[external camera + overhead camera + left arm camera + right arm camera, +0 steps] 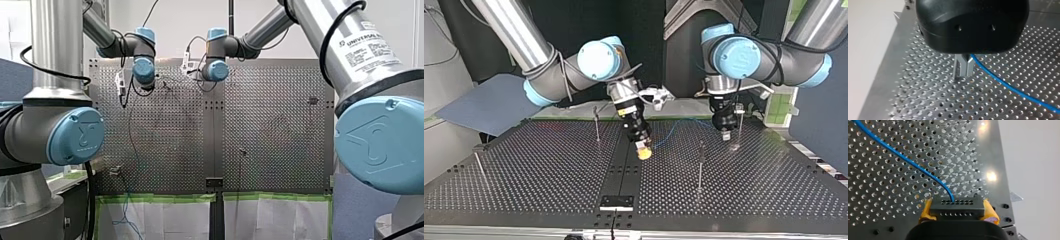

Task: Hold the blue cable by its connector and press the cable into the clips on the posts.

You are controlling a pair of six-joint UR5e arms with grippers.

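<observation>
My right gripper (957, 205) has its yellow pads (926, 210) shut on the black connector (957, 210). The blue cable (900, 155) leaves the connector and runs off over the perforated table. In the top view my right gripper (644, 151) hangs tilted just above the table's middle. The cable (674, 125) leads from it toward my left gripper (725, 134) at the view's right. My left gripper (963, 73) has its metal fingers shut low over the table, with the cable (1008, 86) coming out beside them.
Thin posts stand on the table: one (596, 122) behind my right gripper, one (700, 165) in front of my left gripper, one (739, 125) right beside it, one (479, 165) at the top view's far left. A black bracket (616, 201) sits at the near edge.
</observation>
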